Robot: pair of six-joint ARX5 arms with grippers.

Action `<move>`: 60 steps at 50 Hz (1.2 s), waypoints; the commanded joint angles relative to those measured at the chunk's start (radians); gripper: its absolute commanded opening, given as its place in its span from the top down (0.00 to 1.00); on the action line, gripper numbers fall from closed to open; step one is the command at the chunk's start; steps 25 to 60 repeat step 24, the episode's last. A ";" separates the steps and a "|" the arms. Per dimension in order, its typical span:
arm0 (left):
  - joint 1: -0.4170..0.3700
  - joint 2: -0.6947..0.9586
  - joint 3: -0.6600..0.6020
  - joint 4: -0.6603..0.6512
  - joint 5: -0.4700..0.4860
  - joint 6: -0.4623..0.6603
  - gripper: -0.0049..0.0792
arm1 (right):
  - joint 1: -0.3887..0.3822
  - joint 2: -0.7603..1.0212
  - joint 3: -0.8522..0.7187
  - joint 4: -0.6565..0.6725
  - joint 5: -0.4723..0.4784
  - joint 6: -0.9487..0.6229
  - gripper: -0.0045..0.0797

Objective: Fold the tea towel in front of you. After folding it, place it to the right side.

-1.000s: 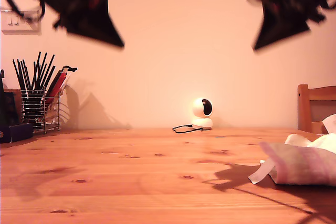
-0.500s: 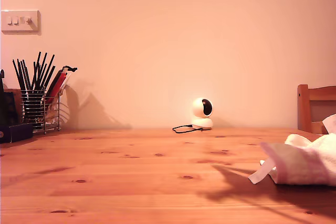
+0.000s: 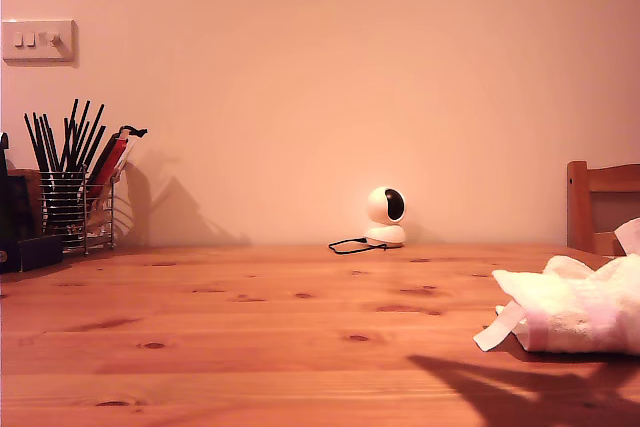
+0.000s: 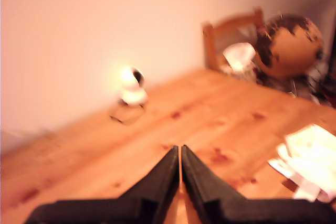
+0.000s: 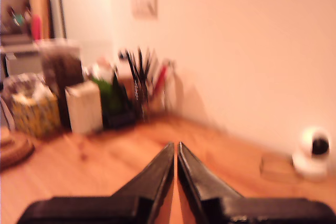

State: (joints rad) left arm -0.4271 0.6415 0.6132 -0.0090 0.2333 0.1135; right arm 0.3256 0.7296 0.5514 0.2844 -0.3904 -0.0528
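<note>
Wood of the long knotty pine table fills the lower half of the exterior view. On it, at the exterior view's right edge, the folded cream terry tea towel lies in a soft bundle, and its small white label tab hangs toward the table. Behind it stands a brown wooden chair. At the exterior view's left I see a wire holder with black sticks. By the wall, in the middle, sits a small round white camera with its black cable. My first gripper has both black fingers pressed together with nothing between them, above the table. My second gripper is the same, tips together and empty. Both wrist views are blurred.
</note>
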 commanded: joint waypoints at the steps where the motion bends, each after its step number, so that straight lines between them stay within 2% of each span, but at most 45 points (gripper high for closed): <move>1: 0.000 -0.008 -0.005 0.021 -0.005 0.018 0.97 | 0.012 0.001 -0.006 -0.001 0.002 0.004 0.96; 8: 0.000 -0.018 -0.005 -0.001 -0.006 0.018 0.97 | 0.012 0.000 -0.006 -0.064 0.010 0.003 0.96; 24: -0.001 0.000 -0.005 -0.053 -0.005 0.017 0.97 | 0.013 0.000 -0.006 -0.344 0.008 0.003 0.96; 60: -0.001 0.000 -0.005 -0.053 -0.005 0.017 0.97 | 0.013 0.000 -0.006 -0.344 0.008 0.003 0.96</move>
